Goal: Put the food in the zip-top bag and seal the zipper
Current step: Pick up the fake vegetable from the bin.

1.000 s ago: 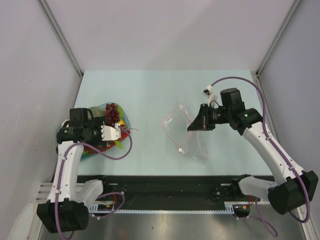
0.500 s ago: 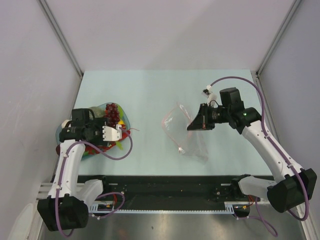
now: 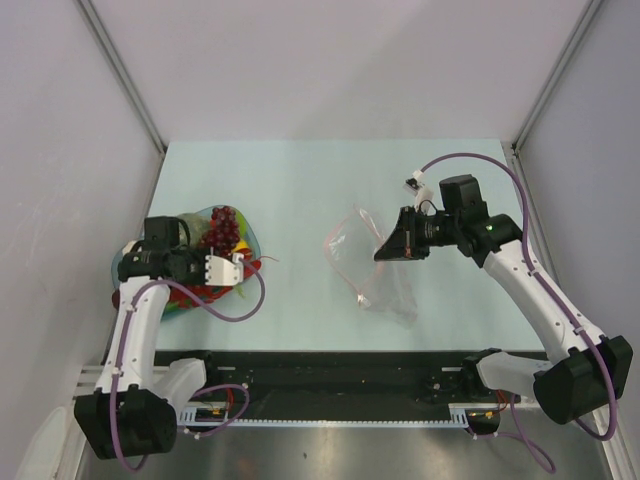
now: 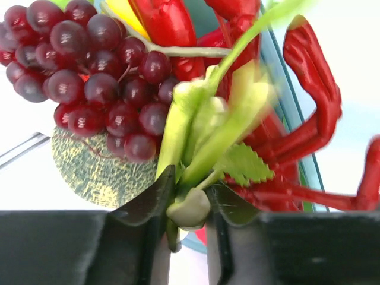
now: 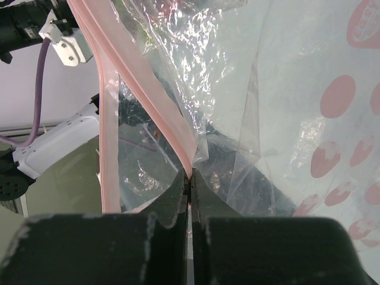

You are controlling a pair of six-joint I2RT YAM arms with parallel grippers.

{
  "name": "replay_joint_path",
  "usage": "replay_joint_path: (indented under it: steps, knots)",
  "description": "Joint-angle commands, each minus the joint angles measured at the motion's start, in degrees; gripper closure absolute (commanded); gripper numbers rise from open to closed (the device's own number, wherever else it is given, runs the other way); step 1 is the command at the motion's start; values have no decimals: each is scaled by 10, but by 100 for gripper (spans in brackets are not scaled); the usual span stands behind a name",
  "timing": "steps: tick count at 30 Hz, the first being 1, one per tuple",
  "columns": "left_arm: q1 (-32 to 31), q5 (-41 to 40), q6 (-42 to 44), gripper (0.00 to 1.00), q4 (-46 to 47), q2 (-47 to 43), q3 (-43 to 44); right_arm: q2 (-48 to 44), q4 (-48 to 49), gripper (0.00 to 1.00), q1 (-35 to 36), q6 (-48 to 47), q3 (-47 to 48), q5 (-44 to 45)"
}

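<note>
The food lies heaped in a translucent blue-green dish (image 3: 254, 238) at the table's left. In the left wrist view my left gripper (image 4: 188, 208) is shut on the pale base of the celery stalk (image 4: 199, 133), which still rests on the pile beside the dark red grape bunch (image 4: 89, 71) and the red lobster (image 4: 312, 89). The clear zip-top bag (image 3: 385, 285) lies right of centre with its mouth lifted. My right gripper (image 5: 190, 177) is shut on the pink zipper (image 5: 160, 98) at the mouth's edge and holds it up, so the bag (image 5: 285, 89) gapes open.
A netted green melon piece (image 4: 92, 172) sits under the grapes, and a yellow piece (image 4: 127, 12) lies to their right. Bare pale blue table (image 3: 300, 190) stretches between dish and bag. Grey walls close in the left, right and back.
My left gripper's jaws have closed from wide open onto the celery stalk's base, and the left wrist has shifted slightly. The right gripper and the bag have not moved.
</note>
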Motion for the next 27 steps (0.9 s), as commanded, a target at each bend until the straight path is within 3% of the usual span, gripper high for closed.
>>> replay_joint_path:
  steps: [1, 8, 20, 27]
  knots:
    - [6, 19, 22, 78, -51, -23, 39, 1, 19, 100, -3, -6, 19, -11]
    - [5, 0, 34, 100, -105, -62, 61, 1, 17, 100, -3, -7, 20, -11]
    - [5, 0, -13, 100, -112, -67, 179, -3, 18, 100, -5, -9, 25, -13]
    - [5, 52, -50, 100, -107, -53, 313, -2, 23, 100, -6, -7, 27, -11]
